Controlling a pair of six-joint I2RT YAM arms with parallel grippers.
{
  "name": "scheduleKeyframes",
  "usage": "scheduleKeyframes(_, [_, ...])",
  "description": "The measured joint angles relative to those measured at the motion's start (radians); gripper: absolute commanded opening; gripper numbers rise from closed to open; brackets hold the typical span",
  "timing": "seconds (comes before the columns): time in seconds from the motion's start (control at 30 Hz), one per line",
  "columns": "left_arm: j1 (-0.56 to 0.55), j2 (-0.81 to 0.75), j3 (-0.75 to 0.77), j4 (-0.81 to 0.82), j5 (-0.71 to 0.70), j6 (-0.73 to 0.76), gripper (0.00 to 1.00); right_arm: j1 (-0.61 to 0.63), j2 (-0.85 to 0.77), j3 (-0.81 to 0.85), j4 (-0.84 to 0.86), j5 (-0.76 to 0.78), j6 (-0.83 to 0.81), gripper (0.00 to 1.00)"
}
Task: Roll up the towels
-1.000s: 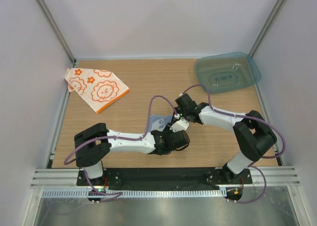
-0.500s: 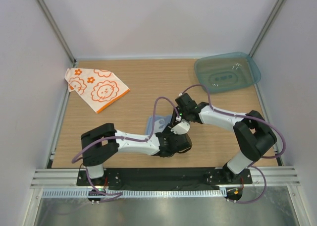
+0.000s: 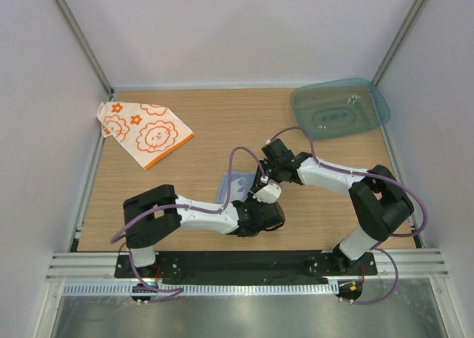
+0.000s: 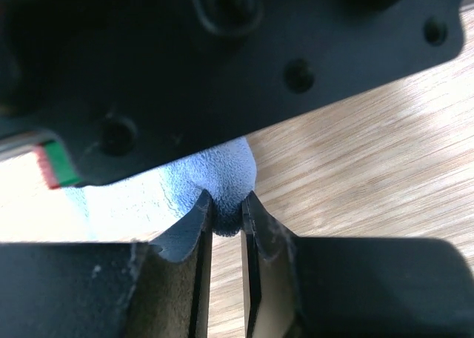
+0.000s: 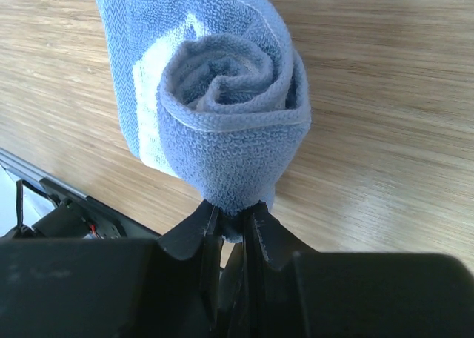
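The light blue towel [image 3: 232, 184] lies near the table's middle, rolled into a tight spiral [image 5: 229, 116] with a loose flap trailing to one side. My right gripper [image 5: 233, 213] is shut on the lower edge of the roll. My left gripper [image 4: 227, 204] is shut on a fold of the same blue towel [image 4: 215, 167], close under the right arm's black body. In the top view both grippers meet over it, left gripper [image 3: 257, 196] and right gripper [image 3: 264, 178]. The white towel with orange flower prints [image 3: 145, 131] lies flat at the far left, away from both arms.
A translucent teal plastic tray [image 3: 341, 109] stands at the far right corner. Walls with metal rails close in the table on the left, right and back. Purple cables loop above both arms near the middle.
My left gripper has closed from open onto the blue towel. The left arm shifted slightly right and toward the near edge. The right arm has stayed still with its grip.
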Motion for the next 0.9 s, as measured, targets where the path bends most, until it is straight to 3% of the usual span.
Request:
scheduleKeyframes(0.1, [0.002, -0.009, -0.014, 0.018, 0.006, 0.001, 0.11, 0.0, 0.0, 0.002, -0.002, -0.002, 0.0, 0.32])
scheduleKeyframes(0.23, [0.023, -0.052, -0.06, 0.063, 0.056, -0.001, 0.1, 0.0, 0.0, 0.025, -0.031, -0.015, -0.005, 0.59])
scheduleKeyframes(0.4, [0.066, -0.135, -0.136, 0.143, 0.15, -0.002, 0.1, -0.008, 0.01, 0.104, -0.086, -0.003, -0.032, 0.75])
scheduleKeyframes(0.5, [0.098, -0.196, -0.185, 0.196, 0.228, -0.008, 0.1, -0.035, 0.023, 0.148, -0.118, 0.004, -0.058, 0.77])
scheduleKeyframes(0.77, [0.179, -0.268, -0.265, 0.211, 0.34, -0.025, 0.1, -0.267, 0.048, 0.215, -0.156, 0.003, -0.128, 0.78])
scheduleKeyframes(0.9, [0.189, -0.272, -0.273, 0.22, 0.368, -0.024, 0.1, -0.301, 0.064, 0.217, -0.174, 0.003, -0.151, 0.79])
